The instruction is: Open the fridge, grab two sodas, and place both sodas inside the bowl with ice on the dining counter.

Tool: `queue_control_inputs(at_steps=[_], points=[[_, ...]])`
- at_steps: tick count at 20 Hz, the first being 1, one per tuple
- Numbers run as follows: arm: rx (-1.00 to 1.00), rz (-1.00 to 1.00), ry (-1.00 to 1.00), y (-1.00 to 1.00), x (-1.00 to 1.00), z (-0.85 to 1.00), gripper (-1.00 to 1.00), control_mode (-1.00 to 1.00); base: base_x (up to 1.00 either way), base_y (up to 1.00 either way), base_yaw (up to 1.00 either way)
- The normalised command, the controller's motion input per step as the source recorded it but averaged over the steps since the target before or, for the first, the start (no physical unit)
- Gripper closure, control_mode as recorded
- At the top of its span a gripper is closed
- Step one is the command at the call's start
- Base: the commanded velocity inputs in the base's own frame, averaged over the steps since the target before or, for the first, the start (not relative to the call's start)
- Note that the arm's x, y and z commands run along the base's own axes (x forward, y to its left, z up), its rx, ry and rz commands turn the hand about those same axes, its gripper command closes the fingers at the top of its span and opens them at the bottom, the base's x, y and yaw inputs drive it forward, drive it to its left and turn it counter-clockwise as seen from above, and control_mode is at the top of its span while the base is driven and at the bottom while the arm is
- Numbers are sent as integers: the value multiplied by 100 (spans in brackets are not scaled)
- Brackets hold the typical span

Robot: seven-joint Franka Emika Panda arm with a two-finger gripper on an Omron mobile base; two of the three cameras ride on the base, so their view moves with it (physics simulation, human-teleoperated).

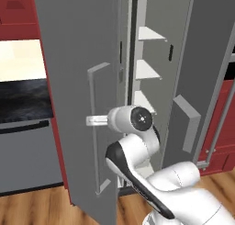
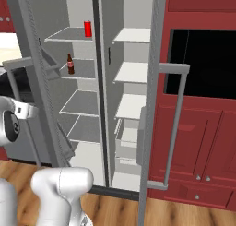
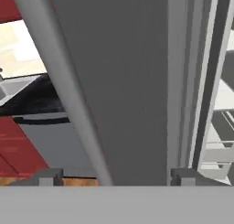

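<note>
Right base view: fridge (image 2: 131, 59) open, can (image 2: 88, 29) and bottle (image 2: 70, 64) at upper left.
Bottle label too small to read; in hand view the gripper (image 3: 116, 176) stands wide around the door handle (image 3: 64, 86), fingertips cut off.

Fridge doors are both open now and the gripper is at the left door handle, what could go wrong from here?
1. The gripper stands open astride the left door's bar handle; pulling away crookedly could catch a fingertip on the bar and swing the door.
2. The left door stands between the arm and the shelves, so reaching around it risks bumping it.
3. The red can and the brown bottle stand upright on separate shelves; a careless approach could topple either.
</note>
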Motion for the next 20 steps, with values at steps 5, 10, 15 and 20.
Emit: queue_control_inputs(at_steps=[5, 10, 15, 20], points=[[28, 9, -9, -84, -99, 18, -100, -100, 0, 0, 0], [35, 9, -3, -100, -75, 14, -100, -100, 0, 0, 0], [36, 10, 0, -100, -26, -4, -100, -100, 0, 0, 0], [32, 6, 0, -68, 34, -30, -100, -100, 0, 0, 0]])
